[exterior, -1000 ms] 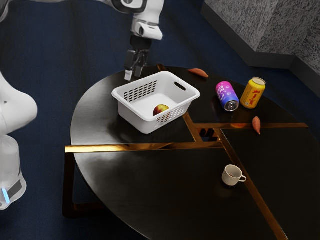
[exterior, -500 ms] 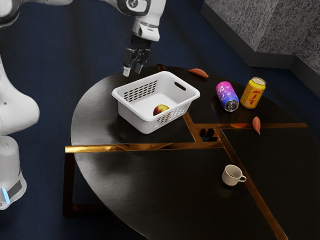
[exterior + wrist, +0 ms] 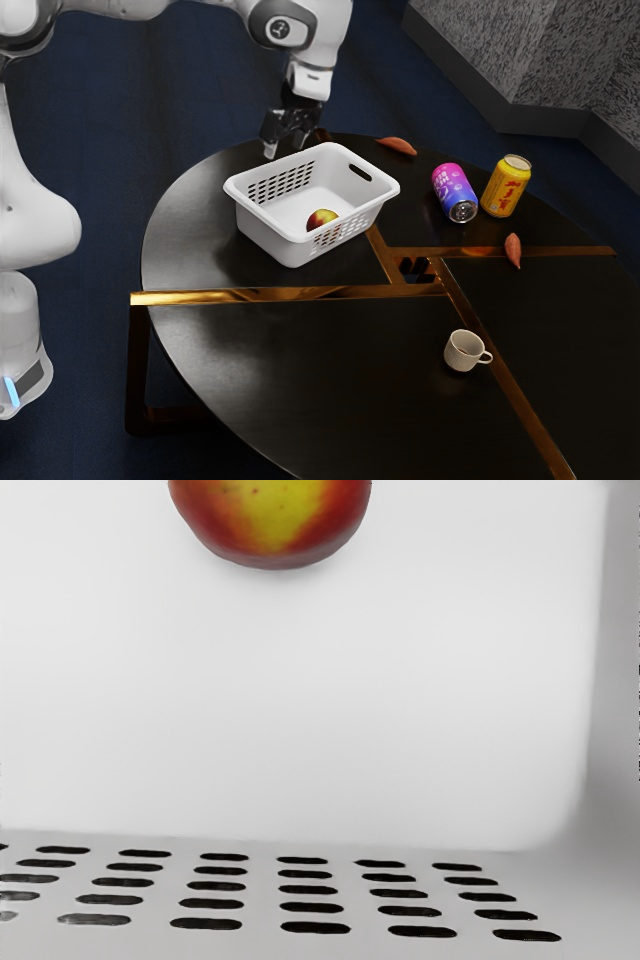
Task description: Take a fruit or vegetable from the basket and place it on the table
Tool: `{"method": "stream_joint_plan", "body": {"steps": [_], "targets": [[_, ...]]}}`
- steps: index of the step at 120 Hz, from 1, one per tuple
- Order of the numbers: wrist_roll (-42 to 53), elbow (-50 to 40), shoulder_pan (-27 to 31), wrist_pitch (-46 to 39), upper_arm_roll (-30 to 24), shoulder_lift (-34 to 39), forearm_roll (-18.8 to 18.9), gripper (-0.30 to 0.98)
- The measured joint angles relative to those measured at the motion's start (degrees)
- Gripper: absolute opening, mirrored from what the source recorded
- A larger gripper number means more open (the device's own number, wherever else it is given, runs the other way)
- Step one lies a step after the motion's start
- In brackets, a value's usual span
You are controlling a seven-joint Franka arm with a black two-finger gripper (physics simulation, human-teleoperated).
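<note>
My gripper (image 3: 285,149) hangs open beside the upper-left rim of the white basket (image 3: 268,228), with nothing between its fingers. A red and yellow apple (image 3: 321,219) lies on the basket floor, close to the slotted wall nearest the exterior camera and away from the fingers. The wrist view looks into the basket (image 3: 300,710), where part of the apple (image 3: 272,518) can be seen on the white floor, across from a slotted wall.
On the round black table (image 3: 290,370) lie two orange-brown sweet potatoes (image 3: 397,146) (image 3: 513,250). A purple-blue can (image 3: 454,192) and a yellow can (image 3: 506,186) stand or lean beyond the basket. A white cup (image 3: 463,351) sits toward the exterior view's lower right.
My hand has shifted toward the exterior view's right, along the basket's far side, and its tilt has changed. The basket and apple have stayed where they were.
</note>
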State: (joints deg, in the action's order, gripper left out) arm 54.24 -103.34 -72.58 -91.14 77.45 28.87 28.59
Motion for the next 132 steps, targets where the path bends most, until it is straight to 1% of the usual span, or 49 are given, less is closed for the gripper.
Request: {"method": "stream_joint_plan", "body": {"steps": [26, 44, 60, 75, 94, 123, 132], "targets": [[1.2, -0.1, -1.5, -0.6, -0.4, -0.3, -1.5, 0.67], [1.9, -1.2, -1.8, -1.1, 0.8, -0.2, -2.1, 0.67], [2.3, -2.0, -3.9, -2.6, 3.8, -0.2, -2.2, 0.67], [2.7, -2.3, -5.0, -4.0, 4.9, -0.2, -2.3, 0.67], [3.1, -2.5, -8.4, -5.9, 7.8, 0.0, -2.3, 0.67], [3.4, -2.6, -11.0, -7.8, 8.8, 0.1, -2.3, 0.67], [3.5, -2.5, -12.0, -8.1, 10.3, 0.3, -2.3, 0.67]]}}
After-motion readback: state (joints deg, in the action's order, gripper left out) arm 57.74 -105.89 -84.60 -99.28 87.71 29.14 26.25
